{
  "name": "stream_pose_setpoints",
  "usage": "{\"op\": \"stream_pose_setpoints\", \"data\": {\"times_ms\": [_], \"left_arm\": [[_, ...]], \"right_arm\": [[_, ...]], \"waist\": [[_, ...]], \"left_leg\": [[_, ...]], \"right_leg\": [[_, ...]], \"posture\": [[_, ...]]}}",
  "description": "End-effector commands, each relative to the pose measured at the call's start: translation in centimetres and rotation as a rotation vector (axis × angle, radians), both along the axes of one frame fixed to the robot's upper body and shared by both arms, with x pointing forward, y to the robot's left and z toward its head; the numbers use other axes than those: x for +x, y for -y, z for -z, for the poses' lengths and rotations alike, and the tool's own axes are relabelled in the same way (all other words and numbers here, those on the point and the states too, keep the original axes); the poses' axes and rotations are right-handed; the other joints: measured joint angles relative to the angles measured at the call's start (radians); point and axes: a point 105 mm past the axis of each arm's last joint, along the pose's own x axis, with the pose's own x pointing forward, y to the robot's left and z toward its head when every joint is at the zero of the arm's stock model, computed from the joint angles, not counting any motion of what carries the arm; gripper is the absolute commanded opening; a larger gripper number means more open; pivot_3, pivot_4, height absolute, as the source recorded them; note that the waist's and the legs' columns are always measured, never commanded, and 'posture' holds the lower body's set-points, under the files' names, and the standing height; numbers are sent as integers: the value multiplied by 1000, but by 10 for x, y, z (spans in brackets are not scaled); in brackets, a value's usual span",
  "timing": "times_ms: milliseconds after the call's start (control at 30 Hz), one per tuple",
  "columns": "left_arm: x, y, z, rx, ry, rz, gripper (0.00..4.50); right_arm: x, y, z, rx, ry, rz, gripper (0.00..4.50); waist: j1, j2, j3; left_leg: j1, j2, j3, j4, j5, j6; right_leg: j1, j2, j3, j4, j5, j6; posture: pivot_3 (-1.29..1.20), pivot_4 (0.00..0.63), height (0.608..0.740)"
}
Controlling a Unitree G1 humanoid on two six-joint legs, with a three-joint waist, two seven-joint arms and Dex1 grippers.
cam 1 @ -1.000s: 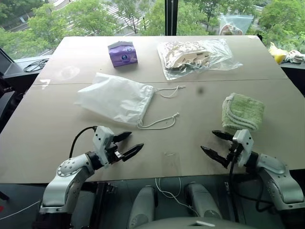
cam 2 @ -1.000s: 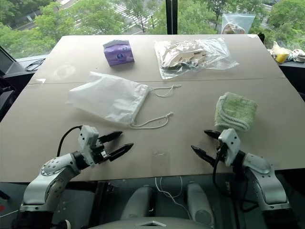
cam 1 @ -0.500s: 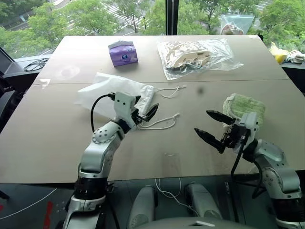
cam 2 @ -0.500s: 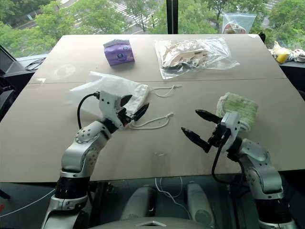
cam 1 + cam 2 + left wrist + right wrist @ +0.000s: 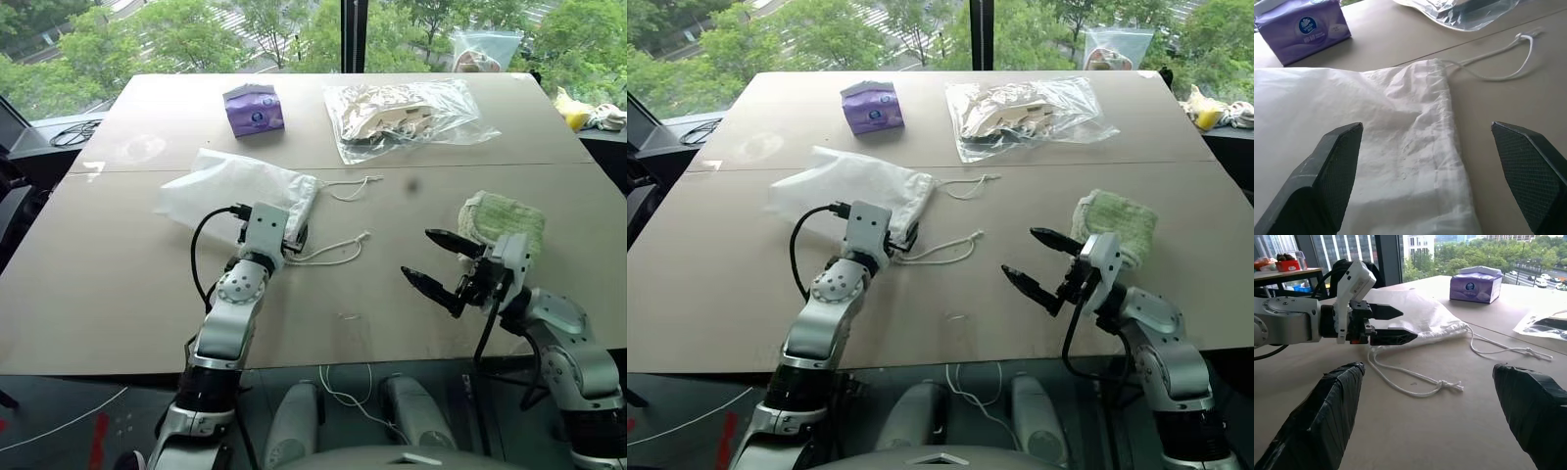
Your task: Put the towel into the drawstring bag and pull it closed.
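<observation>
White translucent drawstring bag (image 5: 238, 196) lies flat on the brown counter (image 5: 108, 284), left of centre, gathered mouth toward the counter's middle. Two white cords run out from the mouth: one (image 5: 348, 186) toward the far side, ending in a small knot; the other (image 5: 333, 253) looping toward the near side, also knotted at its end.

Left tool (image 5: 898, 235) is at the bag's mouth, fingers spread wide, nothing gripped between them. In the left wrist view the two black fingertips (image 5: 1334, 166) straddle the bag's hemmed edge, fabric between and beyond them; contact cannot be told. From the right wrist view the same tool hangs level just above the near cord's loop.

Light green terry towel (image 5: 502, 220) sits folded on the right part of the counter, near the right tool. Right tool (image 5: 441, 264) is released, jaws wide apart, empty, held above the counter just on the near-left side of the towel and pointing toward the counter's middle. Whether its housing touches the towel cannot be told.

Purple tissue pack (image 5: 253, 109) stands at the far left of the counter, well apart from the bag. Clear plastic zip bag (image 5: 407, 115) of beige items lies at the far right-centre. Second small clear bag (image 5: 485, 47) stands past the far edge. Yellow object (image 5: 573, 110) rests on a ledge beyond the counter's right corner.
</observation>
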Motion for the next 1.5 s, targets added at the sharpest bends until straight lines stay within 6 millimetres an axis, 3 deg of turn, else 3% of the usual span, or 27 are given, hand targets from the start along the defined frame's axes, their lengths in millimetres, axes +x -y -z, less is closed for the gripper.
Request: {"op": "stream_pose_setpoints", "data": {"times_ms": [33,167,200,267,467,533,700,833,1000,1233,1500], "left_arm": [[-3,-2,4,29,-18,-6,4320],[-4,0,7,41,-35,6,4320],[-4,0,7,47,-30,6,4101],[-2,-2,6,60,-22,-6,3531],[-1,-9,11,59,-46,-56,595],[0,-10,13,48,-53,-65,96],[-1,-10,11,21,-31,-67,96],[-5,-2,-10,-89,75,4,96],[-10,-2,-36,-419,141,118,96],[-8,-21,-22,-1098,-30,87,96],[-13,-25,-23,-1550,-145,139,96]], "right_arm": [[-4,-2,-10,-12,55,-11,4500],[-5,-1,-10,-16,53,-4,4500],[-5,-1,-9,-17,52,-3,4500],[-6,-1,-9,-19,51,0,4500],[-5,0,-9,-24,52,9,4500],[-4,1,-9,-25,54,12,4500],[-4,3,-9,-31,56,16,4500],[-4,4,-9,-32,55,19,4500],[-2,3,-8,-31,54,20,4500],[0,4,-8,-33,62,27,4500],[-2,2,-5,-28,66,47,4500]], "waist": [[0,0,0],[0,0,0],[0,0,0],[0,0,0],[-1,0,0],[0,0,0],[0,0,0],[0,0,0],[2,0,0],[-1,0,0],[-2,0,0]], "left_leg": [[0,0,0,0,0,0],[0,0,0,0,0,0],[1,0,0,0,0,0],[2,0,0,0,0,0],[2,0,0,0,0,0],[2,0,0,0,0,0],[2,0,0,0,0,0],[2,0,0,0,0,0],[1,0,0,0,0,0],[2,0,0,1,0,0],[3,0,-1,1,0,0]], "right_leg": [[0,0,0,0,0,0],[0,0,0,0,0,0],[1,0,0,0,0,0],[1,0,0,0,0,0],[1,0,0,0,0,0],[2,0,0,0,0,0],[2,0,0,0,0,0],[2,0,0,0,0,0],[2,0,0,0,0,0],[2,0,0,0,0,0],[4,0,-1,0,0,0]], "posture": [[0,150,740],[0,150,740],[0,150,740],[0,150,740],[0,150,740],[0,150,740],[0,150,740],[0,150,740],[0,150,740],[0,150,740],[0,150,740]]}}
